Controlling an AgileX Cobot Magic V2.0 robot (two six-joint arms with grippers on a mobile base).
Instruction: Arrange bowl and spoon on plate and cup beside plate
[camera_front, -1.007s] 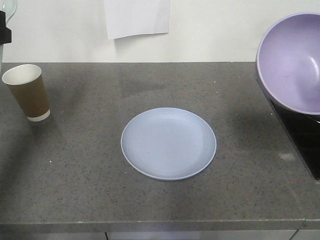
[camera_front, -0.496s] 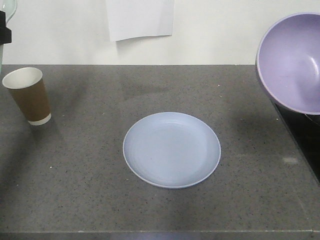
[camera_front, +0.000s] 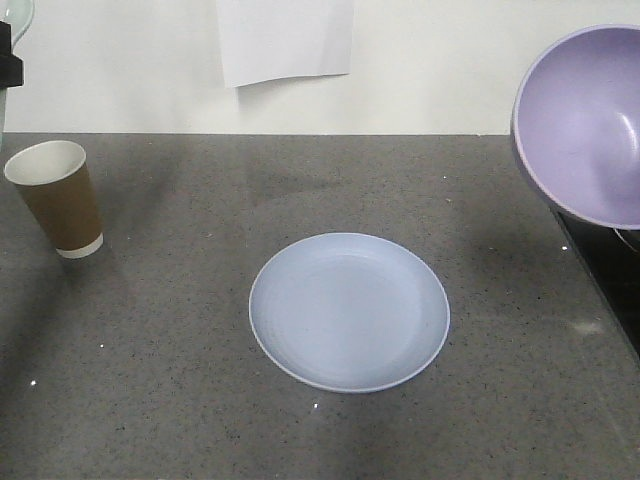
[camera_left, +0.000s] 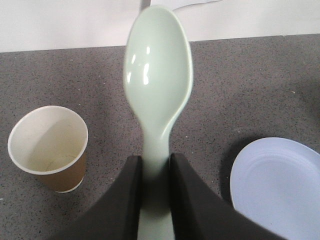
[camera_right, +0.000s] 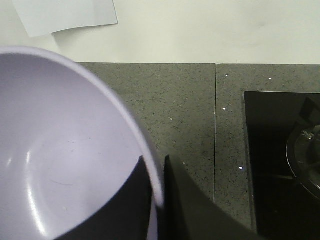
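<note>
A: Where is the plate?

B: The plate (camera_front: 349, 311) lies flat on a grey speckled counter (camera_front: 180, 400), near its middle.

A: And the cup?

B: The cup (camera_front: 57, 200) stands upright on the counter, open end up. It is well apart from the plate, off to the left and nearer the wall (camera_front: 450, 70).

A: The spoon?

B: It is held in the air. The left gripper (camera_left: 155, 167) has its two dark jaws pressed against the handle of the spoon (camera_left: 158, 80), one on each side. The scoop points forward, hollow side up, and in the wrist view it sits above the counter between cup and plate.

A: The bowl?

B: Also lifted. The right gripper (camera_right: 156, 170) pinches the rim of the bowl (camera_right: 65, 150), one jaw inside and one outside. From the front, the bowl hangs tilted at the right edge of the picture with its hollow facing the camera. A black cooktop (camera_right: 280, 150) is set into the counter on that side.

A: Anything else?

B: A white sheet (camera_front: 287, 40) hangs on the wall behind the counter.
</note>
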